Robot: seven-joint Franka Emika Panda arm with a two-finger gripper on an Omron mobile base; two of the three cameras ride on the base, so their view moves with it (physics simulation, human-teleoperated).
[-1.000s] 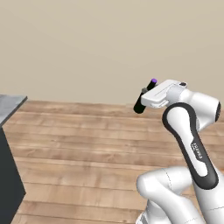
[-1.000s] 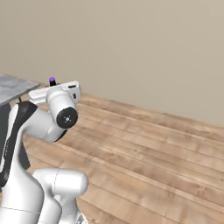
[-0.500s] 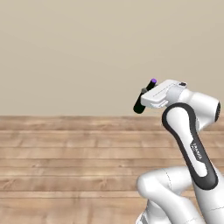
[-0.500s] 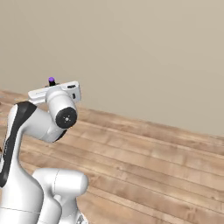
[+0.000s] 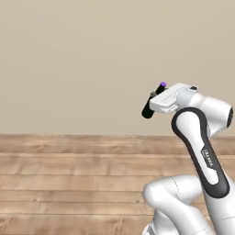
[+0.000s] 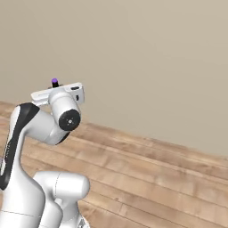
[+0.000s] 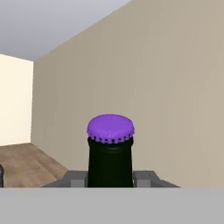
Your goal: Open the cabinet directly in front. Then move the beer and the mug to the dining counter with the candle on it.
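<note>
Looks like a room in a home, rendered not real: warm wood plank floor [image 5: 69, 183], plain beige wall [image 6: 147, 58], a cream side wall [image 7: 15, 100] and a pale ceiling [image 7: 48, 22] in the hand view.

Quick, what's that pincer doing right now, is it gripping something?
Pincer: closed on the slim, near-black glass bottle with a purple cap, carried high above the wooden floor.

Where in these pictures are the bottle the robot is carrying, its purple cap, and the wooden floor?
beer [image 5: 148, 110], left base view, on the dark glass body sticking out below the hand.
purple cap [image 7: 110, 127], hand view, on the cap's front face.
wooden floor [image 6: 151, 173], right base view, on bare planks beside the arm.
</note>
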